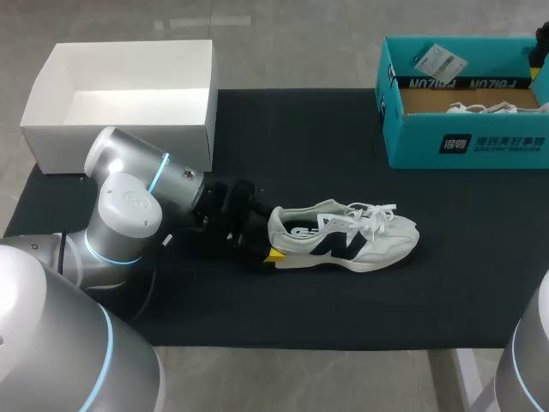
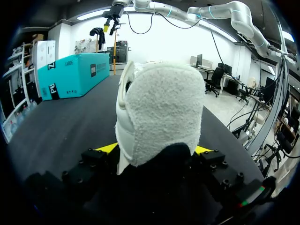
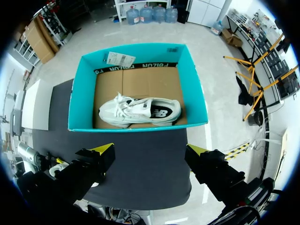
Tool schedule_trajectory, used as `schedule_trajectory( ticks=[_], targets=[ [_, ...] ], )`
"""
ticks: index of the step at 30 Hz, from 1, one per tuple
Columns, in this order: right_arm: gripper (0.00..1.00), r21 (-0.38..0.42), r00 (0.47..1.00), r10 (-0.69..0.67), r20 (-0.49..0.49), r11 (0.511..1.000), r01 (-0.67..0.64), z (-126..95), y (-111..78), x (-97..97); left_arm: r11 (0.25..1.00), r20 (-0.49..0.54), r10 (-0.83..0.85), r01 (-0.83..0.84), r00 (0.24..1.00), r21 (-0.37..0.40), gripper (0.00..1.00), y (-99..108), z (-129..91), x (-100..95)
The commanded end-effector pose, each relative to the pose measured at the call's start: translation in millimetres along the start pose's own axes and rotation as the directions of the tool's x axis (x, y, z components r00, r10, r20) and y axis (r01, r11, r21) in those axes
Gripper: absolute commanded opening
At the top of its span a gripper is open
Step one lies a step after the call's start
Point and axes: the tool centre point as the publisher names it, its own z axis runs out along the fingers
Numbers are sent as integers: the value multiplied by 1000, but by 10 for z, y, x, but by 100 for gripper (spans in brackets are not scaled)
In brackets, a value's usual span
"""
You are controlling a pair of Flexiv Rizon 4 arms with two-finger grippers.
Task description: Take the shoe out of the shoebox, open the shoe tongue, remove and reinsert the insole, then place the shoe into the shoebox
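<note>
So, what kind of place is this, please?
Probably a robot test bench in a lab, not a shop. The left tool grips a white shoe by its heel on a black mat. A teal shoebox and a white box stand at the mat's far side.

We see a black mat (image 1: 257, 318) covering the table. On its far left corner stands an open white cardboard box (image 1: 111, 142), on its far right corner an open teal cardboard shoebox (image 1: 412, 142). Near the middle lies a white-and-black laced sneaker (image 1: 343, 240), toe pointing right.
</note>
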Motion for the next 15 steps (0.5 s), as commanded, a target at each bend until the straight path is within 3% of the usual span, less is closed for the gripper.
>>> schedule_trajectory(
  ticks=[1, 7, 11, 15],
  targets=[
    [100, -4, 998, 59, 9, 998, -59, 62, -19, 214, 1000, 0, 0, 0, 1000, -2, 0, 3, 11, -16],
    [100, -14, 991, 137, 1, 991, -137, 76, -267, 538, 1000, 0, 0, 0, 1000, -2, 0, 3, 11, -16],
    [100, 27, 971, 236, 38, 971, -237, 126, -459, 757, 1000, 0, 0, 0, 1000, -2, 0, 3, 11, -16],
    [100, 54, 963, 271, 2, 961, -271, 152, -698, 1003, 1000, 0, 0, 0, 1000, -2, 0, 3, 11, -16]
  ],
)
